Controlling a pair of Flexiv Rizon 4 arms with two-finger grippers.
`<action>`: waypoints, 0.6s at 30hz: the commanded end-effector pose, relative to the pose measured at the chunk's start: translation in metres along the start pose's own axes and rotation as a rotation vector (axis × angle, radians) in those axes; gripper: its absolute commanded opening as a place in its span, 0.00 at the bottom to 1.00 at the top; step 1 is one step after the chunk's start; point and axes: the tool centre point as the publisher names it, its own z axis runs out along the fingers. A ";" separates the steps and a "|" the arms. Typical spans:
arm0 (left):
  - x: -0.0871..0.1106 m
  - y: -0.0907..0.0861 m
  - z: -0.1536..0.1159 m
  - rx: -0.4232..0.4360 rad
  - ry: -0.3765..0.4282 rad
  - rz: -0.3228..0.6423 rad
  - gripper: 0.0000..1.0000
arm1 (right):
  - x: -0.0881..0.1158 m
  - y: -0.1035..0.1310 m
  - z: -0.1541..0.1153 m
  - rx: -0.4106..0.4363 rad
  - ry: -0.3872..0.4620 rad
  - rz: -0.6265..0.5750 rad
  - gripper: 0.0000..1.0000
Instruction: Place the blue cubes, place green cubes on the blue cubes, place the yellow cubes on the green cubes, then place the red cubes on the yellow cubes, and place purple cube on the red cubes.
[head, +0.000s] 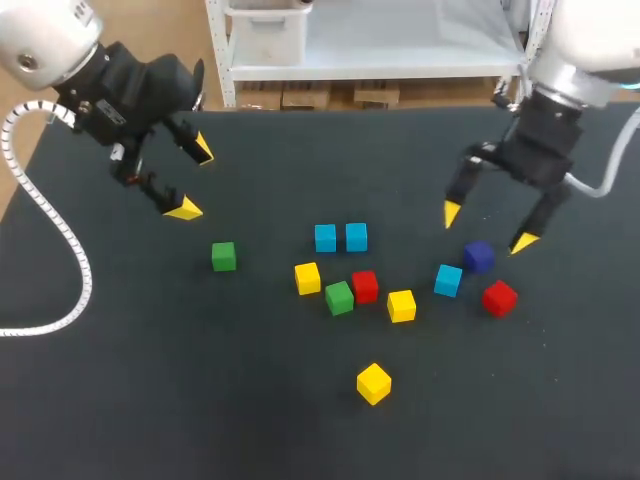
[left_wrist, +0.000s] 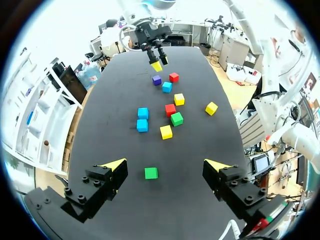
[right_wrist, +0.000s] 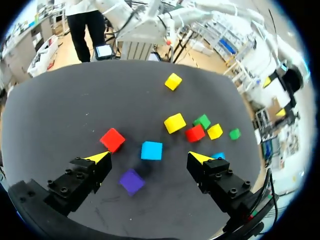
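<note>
In the right wrist view only a sliver of one of the blue pair (right_wrist: 218, 155) shows past a fingertip of the right jaws (its twin is wholly hidden behind that finger). In the head view the picture's edge cuts off the left arm (head: 45, 40) and the right arm (head: 590, 45). Far ahead of the left jaws, the purple cube (left_wrist: 156, 80) is too small to tell if it touches its neighbour.

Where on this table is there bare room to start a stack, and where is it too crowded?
Bare table: on the robot's side of the lone green cube, left of the lone yellow cube; also behind the blue pair, between left claw and right claw. Crowded: the middle cluster, from the left yellow cube across to the right red cube.
</note>
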 end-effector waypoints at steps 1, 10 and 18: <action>0.001 0.000 0.000 0.000 -0.002 0.002 1.00 | -0.008 -0.006 0.017 -0.016 0.068 0.043 1.00; 0.001 0.000 0.000 0.000 -0.002 0.002 1.00 | -0.010 -0.011 0.028 -0.001 0.104 0.143 1.00; 0.001 0.000 0.000 0.000 -0.002 0.002 1.00 | -0.005 -0.008 0.038 -0.024 0.111 0.175 1.00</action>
